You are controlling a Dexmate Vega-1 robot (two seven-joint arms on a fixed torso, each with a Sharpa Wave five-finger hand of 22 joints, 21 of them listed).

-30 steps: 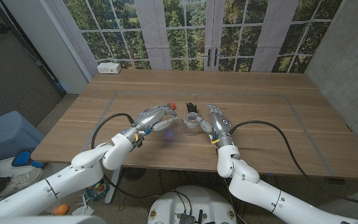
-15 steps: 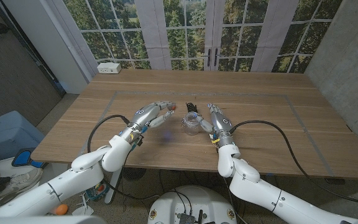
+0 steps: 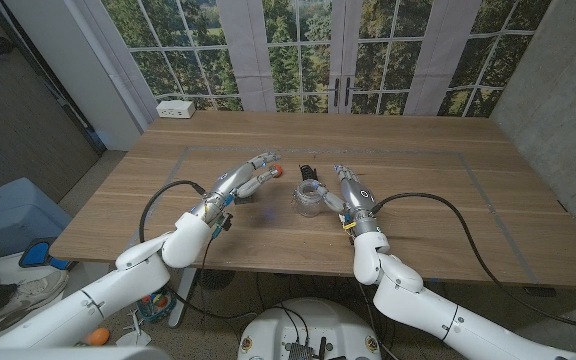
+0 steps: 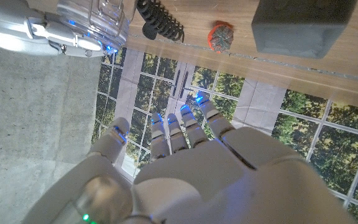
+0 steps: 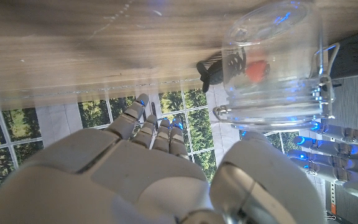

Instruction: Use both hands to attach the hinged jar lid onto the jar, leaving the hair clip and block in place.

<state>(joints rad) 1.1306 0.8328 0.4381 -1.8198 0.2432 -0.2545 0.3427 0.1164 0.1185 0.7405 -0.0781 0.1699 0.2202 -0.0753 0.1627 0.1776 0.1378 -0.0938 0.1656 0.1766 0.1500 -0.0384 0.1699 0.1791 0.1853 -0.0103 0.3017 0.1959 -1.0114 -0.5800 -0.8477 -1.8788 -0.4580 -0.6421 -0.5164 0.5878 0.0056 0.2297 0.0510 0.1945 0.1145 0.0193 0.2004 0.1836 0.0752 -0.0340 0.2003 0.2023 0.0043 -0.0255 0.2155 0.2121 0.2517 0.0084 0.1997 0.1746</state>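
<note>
The jar (image 3: 309, 196) is clear glass with a wire hinge, standing mid-table just beside my right hand (image 3: 349, 193), whose fingers are spread near it without gripping. My left wrist view adds the black hair clip (image 4: 160, 19) and grey block (image 4: 302, 27). My left hand (image 3: 249, 177) hovers with its fingers apart, holding nothing.

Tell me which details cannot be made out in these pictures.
- Whether the lid is already on the jar: head view, the clear glass is too small.
- Whether the right robot hand touches the jar: head view too small; in the right wrist view the glass is see-through.
- What the small orange thing is: left wrist view, blurred.
- The grey block: left wrist view, cut off by the edge.
</note>
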